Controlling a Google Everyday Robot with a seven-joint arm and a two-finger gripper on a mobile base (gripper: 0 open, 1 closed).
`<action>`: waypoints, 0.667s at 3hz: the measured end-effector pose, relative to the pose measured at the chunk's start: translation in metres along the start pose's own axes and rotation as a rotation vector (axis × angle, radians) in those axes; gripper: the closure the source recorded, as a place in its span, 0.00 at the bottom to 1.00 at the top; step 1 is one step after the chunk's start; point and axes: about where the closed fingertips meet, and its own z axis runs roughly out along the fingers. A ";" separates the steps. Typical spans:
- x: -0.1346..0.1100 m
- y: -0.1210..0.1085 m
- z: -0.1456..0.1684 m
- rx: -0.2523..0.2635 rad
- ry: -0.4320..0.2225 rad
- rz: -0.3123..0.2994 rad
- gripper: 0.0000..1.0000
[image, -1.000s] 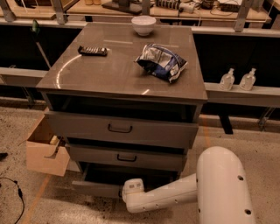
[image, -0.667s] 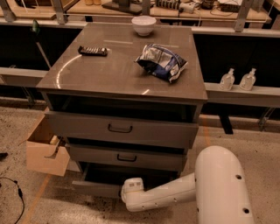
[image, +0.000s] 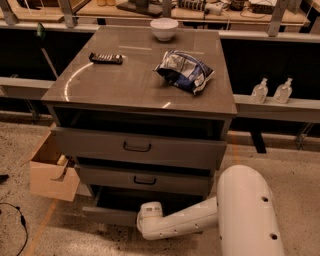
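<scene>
While ajar, bottom drawer (image: 107, 215) beside pincer (image: 145, 214)

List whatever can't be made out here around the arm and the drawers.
The tool: camera view, low at the open bottom drawer, hidden behind the arm's white wrist.
Inside of the bottom drawer: camera view, dark and overhung by the middle drawer.
Print on the chip bag: camera view, too blurred to read.
The dark flat object: camera view, too small to identify.

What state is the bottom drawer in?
Open: the bottom drawer juts beyond the middle drawer, with a dark gap behind its front; the gripper sits at it.
</scene>
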 end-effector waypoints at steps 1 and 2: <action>0.000 0.003 0.005 -0.015 0.006 0.002 0.79; 0.001 0.008 0.011 -0.024 0.020 0.005 0.50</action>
